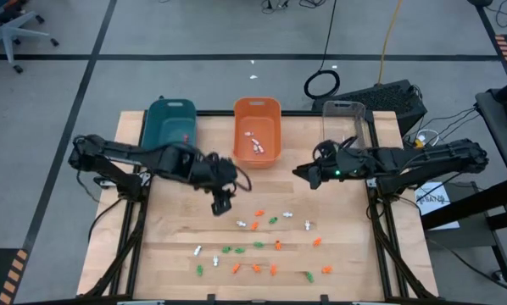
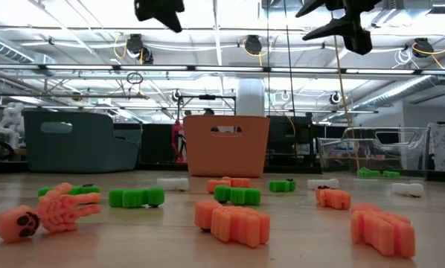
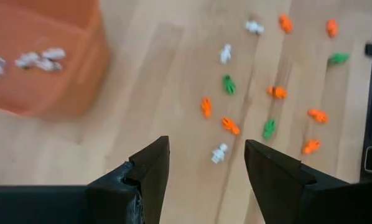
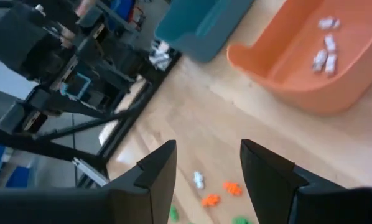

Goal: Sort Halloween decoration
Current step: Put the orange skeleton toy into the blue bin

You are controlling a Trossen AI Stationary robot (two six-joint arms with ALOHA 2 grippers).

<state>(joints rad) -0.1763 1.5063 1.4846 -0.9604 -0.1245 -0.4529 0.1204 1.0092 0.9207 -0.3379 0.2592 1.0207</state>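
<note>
Left gripper (image 1: 222, 206) hangs open and empty above the table (image 1: 347, 254), over the near scatter of orange, green and white Halloween decoration (image 1: 258, 246). Right gripper (image 1: 305, 175) open, empty, farther back. White pieces lie in the orange bin (image 1: 258, 127).

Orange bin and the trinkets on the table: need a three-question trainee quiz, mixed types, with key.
1. True or false: the orange bin already holds a few white trinkets.
2. Which best describes the left gripper? A. shut on an orange trinket B. open and empty above the table C. inside the teal bin
3. Fill in: the loose trinkets on the table come in orange, white and ____.

Key:
1. True.
2. B. The left wrist view shows its fingers apart with nothing between them.
3. Green, for example the green trinket in the high view.
</note>
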